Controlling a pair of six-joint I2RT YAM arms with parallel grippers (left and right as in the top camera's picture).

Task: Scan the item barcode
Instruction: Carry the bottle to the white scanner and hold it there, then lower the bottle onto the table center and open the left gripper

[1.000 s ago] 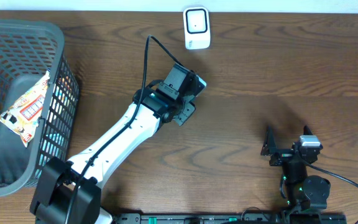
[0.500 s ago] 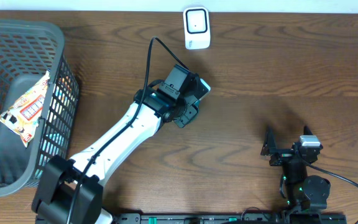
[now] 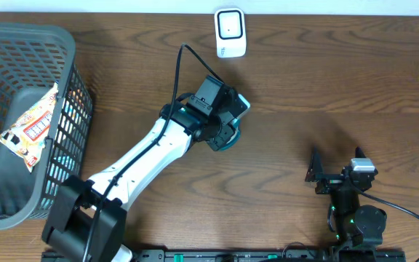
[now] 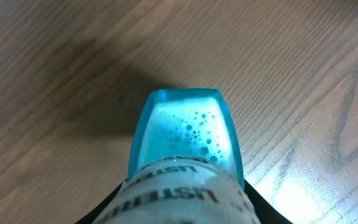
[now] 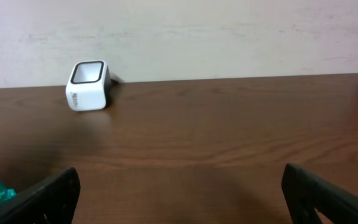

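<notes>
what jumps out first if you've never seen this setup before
The left gripper clamps a blue bottle of bubbly liquid above mid-table, with the white scanner standing apart at the far edge. At the left side, a grey plastic basket holds a snack bag.

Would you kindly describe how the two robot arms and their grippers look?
The left arm has a long white shell, black joints and a black base; a black cable loops from its black left gripper. The right arm is black with a small grey block on top, green lights near its base and a second cable. Its fingers are black.
</notes>
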